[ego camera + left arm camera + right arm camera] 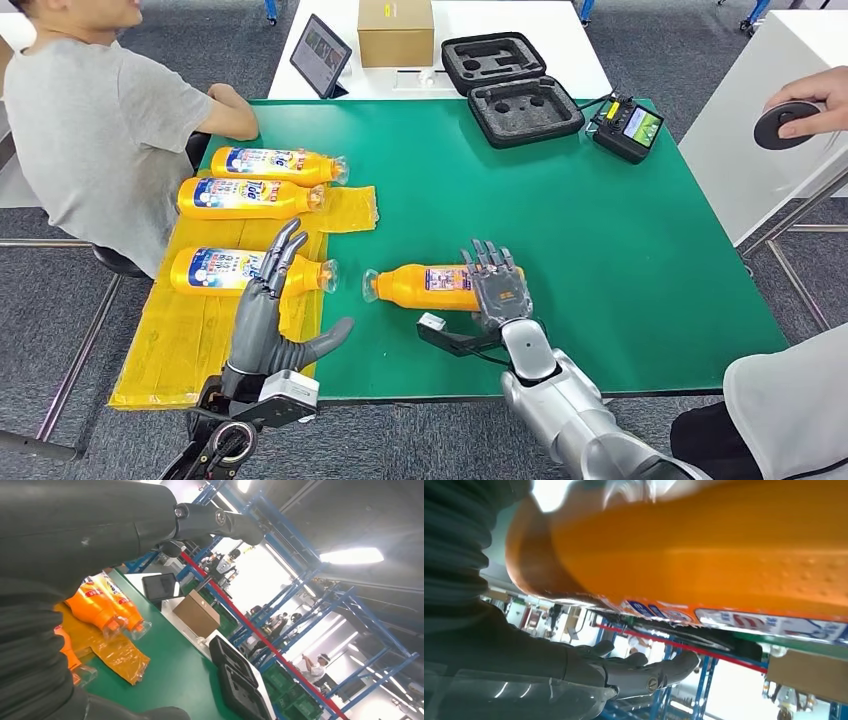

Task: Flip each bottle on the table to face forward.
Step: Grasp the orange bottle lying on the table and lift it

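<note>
Lower centre of the head view: my right hand (497, 285) lies over the orange bottle (430, 286) on the green table (620, 260), fingers draped across it. Smooth, rigid, likely slippery; I judge mid-body best. Left hand (270, 310) spread, empty.

Robot test lab inside a warehouse-like hall: blue steel racking (320, 625) rising overhead, green tabletop (600, 240) carrying foam equipment case (512, 88), people sitting around watching.

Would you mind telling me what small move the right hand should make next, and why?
Probably close the right hand around the lone orange bottle and roll it over. The hand rests on its base end, and its label looks smaller than the yellow sheet bottles' labels.
</note>
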You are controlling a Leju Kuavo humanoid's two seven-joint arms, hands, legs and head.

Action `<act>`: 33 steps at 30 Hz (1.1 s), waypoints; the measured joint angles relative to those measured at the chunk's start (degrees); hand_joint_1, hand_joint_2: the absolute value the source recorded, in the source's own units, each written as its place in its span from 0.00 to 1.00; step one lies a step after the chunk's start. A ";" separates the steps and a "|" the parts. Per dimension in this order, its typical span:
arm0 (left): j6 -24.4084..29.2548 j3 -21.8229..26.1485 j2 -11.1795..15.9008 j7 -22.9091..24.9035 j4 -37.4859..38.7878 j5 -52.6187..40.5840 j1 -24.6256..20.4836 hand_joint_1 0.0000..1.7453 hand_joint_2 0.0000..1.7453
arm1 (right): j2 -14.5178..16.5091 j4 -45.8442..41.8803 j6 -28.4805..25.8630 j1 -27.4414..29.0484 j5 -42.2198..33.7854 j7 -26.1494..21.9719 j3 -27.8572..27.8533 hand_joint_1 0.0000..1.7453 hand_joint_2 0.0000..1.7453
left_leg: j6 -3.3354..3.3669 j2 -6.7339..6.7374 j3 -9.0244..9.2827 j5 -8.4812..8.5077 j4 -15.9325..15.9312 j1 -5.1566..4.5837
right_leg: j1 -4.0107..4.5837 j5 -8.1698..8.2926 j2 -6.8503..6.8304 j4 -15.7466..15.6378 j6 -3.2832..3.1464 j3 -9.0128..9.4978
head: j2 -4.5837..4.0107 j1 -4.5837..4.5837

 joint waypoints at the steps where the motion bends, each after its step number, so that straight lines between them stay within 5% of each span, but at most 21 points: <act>1: -0.25 -0.01 -0.04 -0.01 0.00 0.00 0.00 0.00 1.00 | -0.04 0.60 1.47 -0.43 -1.84 -1.32 -0.67 0.73 1.00 | 0.00 0.01 0.04 -0.01 0.00 0.00 | 0.00 0.00 0.01 0.00 0.00 0.03 | 0.00 -0.01; 2: -0.53 -0.04 -0.08 -0.02 0.00 0.00 0.00 0.00 1.00 | -0.12 1.29 3.23 -0.92 -3.92 -2.91 -1.54 0.95 1.00 | 0.00 0.02 0.11 -0.02 0.00 0.00 | 0.00 0.00 0.02 -0.01 0.00 0.07 | 0.00 -0.01; 3: -0.79 -0.10 -0.10 -0.05 0.00 0.00 -0.01 0.00 1.00 | -0.22 2.01 4.94 -1.39 -5.74 -4.44 -2.51 0.98 1.00 | -0.01 0.03 0.18 -0.03 0.00 0.00 | 0.00 -0.01 0.03 -0.01 -0.01 0.13 | 0.00 -0.01; 20: -1.38 -0.55 -0.21 -0.33 -0.01 0.09 0.27 0.00 1.00 | -0.99 6.95 15.97 -5.35 -16.84 -17.35 -10.43 1.00 1.00 | 0.01 0.00 0.76 -0.05 -0.01 0.00 | -0.02 -0.04 0.01 -0.04 -0.01 0.73 | 0.00 0.00; 27: 0.57 -0.61 -0.32 -2.21 -0.49 3.22 0.57 0.00 1.00 | -0.47 7.08 19.69 -4.22 -30.99 -32.79 -15.51 1.00 1.00 | -0.15 0.18 0.92 -0.18 -0.02 0.01 | 0.03 -0.02 0.22 -0.04 -0.04 0.82 | 0.00 0.01; 33: 1.33 -0.65 -0.84 -2.38 -0.28 6.05 -1.89 0.00 1.00 | 1.05 7.08 20.29 -3.57 -34.36 -34.83 -18.26 1.00 1.00 | -0.18 0.24 0.93 -0.15 -0.02 0.08 | 0.08 0.00 0.27 -0.03 -0.07 0.79 | 0.00 -0.01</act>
